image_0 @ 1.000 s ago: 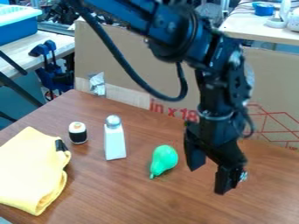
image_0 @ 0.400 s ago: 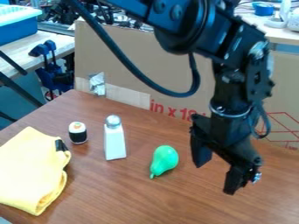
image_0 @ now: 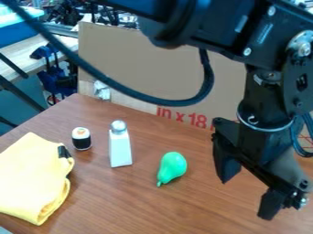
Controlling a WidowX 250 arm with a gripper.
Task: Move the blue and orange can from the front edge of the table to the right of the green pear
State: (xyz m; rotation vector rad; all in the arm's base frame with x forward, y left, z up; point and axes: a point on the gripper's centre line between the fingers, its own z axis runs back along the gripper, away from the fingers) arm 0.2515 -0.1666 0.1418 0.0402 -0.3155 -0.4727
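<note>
The black gripper [image_0: 249, 194] hangs over the right part of the brown table, its two fingers spread apart with nothing between them. Nearest to it, on its left, a green pear [image_0: 172, 167] lies on the wood with its stem end toward the front. Left of the pear stands a white shaker [image_0: 120, 145] with a silver top. A small sushi roll [image_0: 81, 138], white with a black band, sits farther left. At the left edge rests a folded yellow cloth [image_0: 32, 179] with a black piece at its corner.
A cardboard sheet [image_0: 140, 59] stands upright along the back of the table [image_0: 147, 203]. Behind at the left are a pale bench [image_0: 24, 48], a blue bin [image_0: 21, 31] and blue clamps [image_0: 52, 68].
The arm and gripper have moved to the right and closer to the camera, away from the pear. The pear, shaker, sushi roll and cloth have stayed in place.
</note>
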